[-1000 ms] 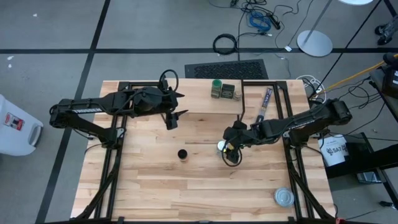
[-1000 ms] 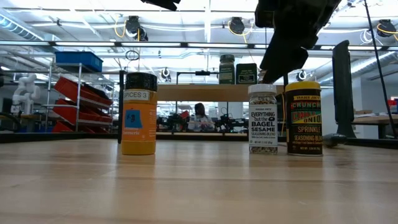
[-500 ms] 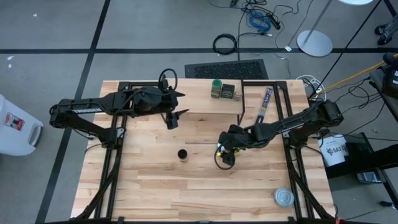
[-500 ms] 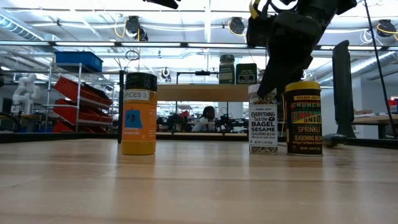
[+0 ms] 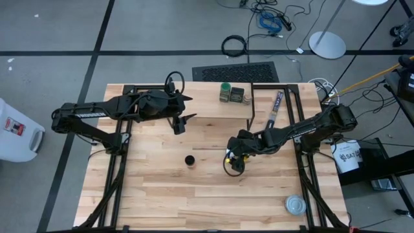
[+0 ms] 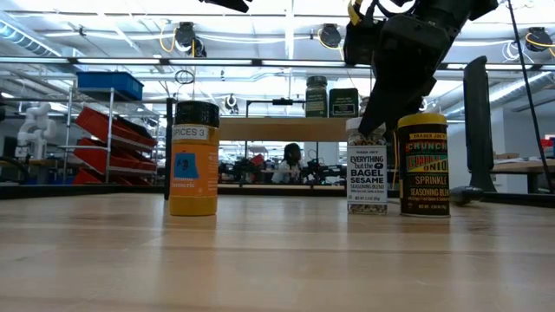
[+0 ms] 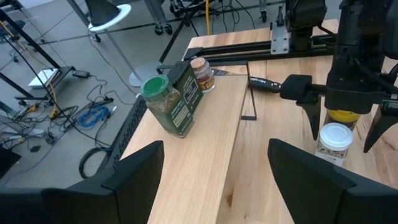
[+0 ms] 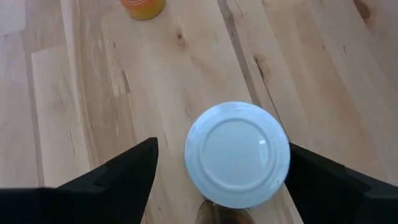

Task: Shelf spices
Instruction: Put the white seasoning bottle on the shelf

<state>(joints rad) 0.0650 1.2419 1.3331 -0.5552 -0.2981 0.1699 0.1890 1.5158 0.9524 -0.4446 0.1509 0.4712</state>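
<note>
R gripper [image 8: 217, 180], jaws wide, hovers directly over white-lidded clear sesame jar [image 8: 237, 154]; next: descend, close on 1 jar.

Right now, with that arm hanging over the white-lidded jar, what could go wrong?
The right gripper is open straddling the white-lidded jar. The yellow-lidded jar stands close beside it, so a finger might knock it over. If the gripper closes off-centre, the tall narrow jar could tip. On the shelf, the green-lidded jar and dark tin already crowd one end, so placing there may bump them.
</note>
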